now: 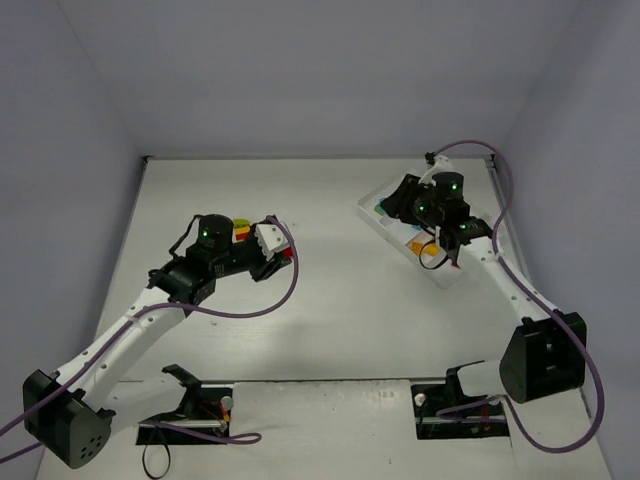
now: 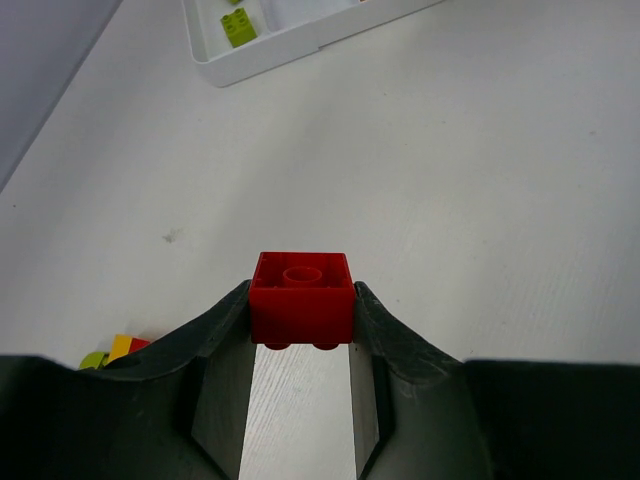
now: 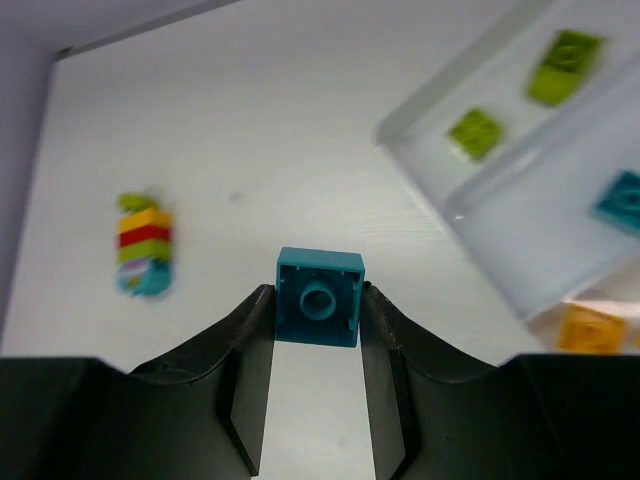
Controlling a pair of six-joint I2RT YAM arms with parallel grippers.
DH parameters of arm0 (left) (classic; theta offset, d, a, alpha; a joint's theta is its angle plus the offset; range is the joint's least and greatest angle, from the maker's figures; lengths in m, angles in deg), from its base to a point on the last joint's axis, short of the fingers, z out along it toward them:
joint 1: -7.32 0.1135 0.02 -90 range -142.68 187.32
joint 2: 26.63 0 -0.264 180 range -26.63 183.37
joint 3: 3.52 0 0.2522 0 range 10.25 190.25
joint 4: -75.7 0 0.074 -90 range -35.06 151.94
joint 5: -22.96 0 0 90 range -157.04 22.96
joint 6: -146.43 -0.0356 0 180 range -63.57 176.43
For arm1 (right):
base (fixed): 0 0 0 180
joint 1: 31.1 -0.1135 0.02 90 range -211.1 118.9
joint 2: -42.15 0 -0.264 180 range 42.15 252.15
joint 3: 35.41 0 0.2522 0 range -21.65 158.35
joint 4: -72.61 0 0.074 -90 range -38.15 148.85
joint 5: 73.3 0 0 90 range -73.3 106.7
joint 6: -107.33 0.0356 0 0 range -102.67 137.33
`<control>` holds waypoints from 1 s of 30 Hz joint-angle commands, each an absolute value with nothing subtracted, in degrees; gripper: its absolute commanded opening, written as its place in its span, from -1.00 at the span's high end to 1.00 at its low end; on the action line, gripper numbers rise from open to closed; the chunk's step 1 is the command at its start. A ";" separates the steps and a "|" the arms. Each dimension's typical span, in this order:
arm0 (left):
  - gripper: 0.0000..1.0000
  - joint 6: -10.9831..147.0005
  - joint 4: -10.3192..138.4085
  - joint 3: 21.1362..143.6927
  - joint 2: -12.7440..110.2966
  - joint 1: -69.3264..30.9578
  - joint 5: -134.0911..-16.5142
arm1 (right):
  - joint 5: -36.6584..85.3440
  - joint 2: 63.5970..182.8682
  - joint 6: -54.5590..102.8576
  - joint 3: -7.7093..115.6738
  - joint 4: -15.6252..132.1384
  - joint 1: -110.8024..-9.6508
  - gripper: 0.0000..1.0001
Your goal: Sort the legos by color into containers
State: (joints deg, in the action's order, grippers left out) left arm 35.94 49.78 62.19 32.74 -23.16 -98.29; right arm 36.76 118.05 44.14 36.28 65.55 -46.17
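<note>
My left gripper (image 2: pixel 301 312) is shut on a red lego (image 2: pixel 301 298), held above the bare table; from above that gripper (image 1: pixel 278 246) sits left of centre. My right gripper (image 3: pixel 318 305) is shut on a teal lego (image 3: pixel 319 298), hollow underside facing the camera, just off the white tray's (image 3: pixel 400 135) corner. From above, the right gripper (image 1: pixel 396 206) hovers over the tray's (image 1: pixel 440 279) far end. The tray's compartments hold two lime legos (image 3: pixel 476 133), a teal one (image 3: pixel 625 200) and some orange ones (image 3: pixel 590 328). A small pile of mixed legos (image 3: pixel 143 245) lies on the table.
The pile of legos (image 1: pixel 242 228) lies just behind my left wrist. The tray (image 2: pixel 300 52), with a lime brick (image 2: pixel 238 28) in it, lies at an angle at the back right. Grey walls enclose the table on three sides.
</note>
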 commanded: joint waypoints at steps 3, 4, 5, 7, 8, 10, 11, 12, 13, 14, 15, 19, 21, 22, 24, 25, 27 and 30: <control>0.94 36.92 52.10 64.39 32.52 -23.09 -97.28 | 18.30 124.84 39.05 41.88 64.12 -37.96 1.00; 0.94 37.09 52.18 64.39 32.52 -23.09 -97.28 | 16.89 127.99 38.61 44.07 64.13 -37.17 1.00; 0.94 37.09 52.19 64.47 32.52 -23.01 -97.28 | 16.36 129.67 38.17 45.22 64.13 -36.47 1.00; 0.93 37.09 52.27 64.39 32.61 -23.01 -97.45 | 14.07 134.86 37.73 48.73 64.56 -34.71 1.00; 0.94 37.09 52.36 64.47 32.61 -23.01 -97.45 | 13.63 136.53 37.46 49.97 64.65 -34.27 1.00; 0.93 37.18 52.36 64.47 32.52 -23.01 -97.63 | 12.93 141.63 37.37 52.60 64.83 -32.95 1.00; 0.93 37.09 52.53 64.39 32.61 -23.01 -97.63 | 12.84 143.30 37.20 55.14 64.92 -32.51 0.95; 0.93 37.09 52.62 64.39 32.70 -23.09 -97.80 | 12.92 146.71 37.11 56.64 64.83 -32.07 0.91; 0.93 37.18 52.62 64.39 32.70 -23.01 -97.89 | 13.10 148.48 37.11 57.96 64.57 -31.81 0.88; 0.93 37.01 52.71 64.39 32.78 -23.01 -97.98 | 13.36 149.98 37.20 60.33 64.30 -31.63 0.82; 0.93 37.09 52.63 64.39 32.78 -23.01 -98.07 | 13.45 152.52 37.55 61.22 63.87 -31.45 0.77; 0.93 36.74 52.62 64.39 32.87 -23.01 -98.33 | 13.98 156.05 37.55 63.42 63.69 -31.36 0.25; 0.92 36.74 52.71 64.39 32.79 -23.01 -98.68 | 14.50 156.76 36.85 64.21 63.69 -31.36 -0.10; 0.92 36.74 52.71 64.39 32.87 -23.01 -98.68 | 14.59 156.76 36.59 64.30 63.69 -31.36 -0.11; 0.92 36.74 52.71 64.47 32.87 -23.09 -99.29 | 15.38 155.54 36.15 64.31 63.60 -31.28 -0.21; 0.92 36.65 52.63 64.39 32.87 -23.09 -99.56 | 15.99 154.66 35.88 63.61 63.69 -31.36 -0.24; 0.91 36.65 52.71 64.30 32.70 -23.01 -100.00 | 16.52 151.16 35.27 62.20 63.86 -31.45 -0.31; 0.84 36.39 52.80 64.04 32.26 -23.01 -100.44 | 24.32 143.01 34.74 56.68 65.35 -32.94 -0.29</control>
State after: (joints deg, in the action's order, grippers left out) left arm 36.94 49.80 62.17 32.90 -23.16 -98.40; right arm 19.90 152.69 35.88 56.76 61.51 -31.79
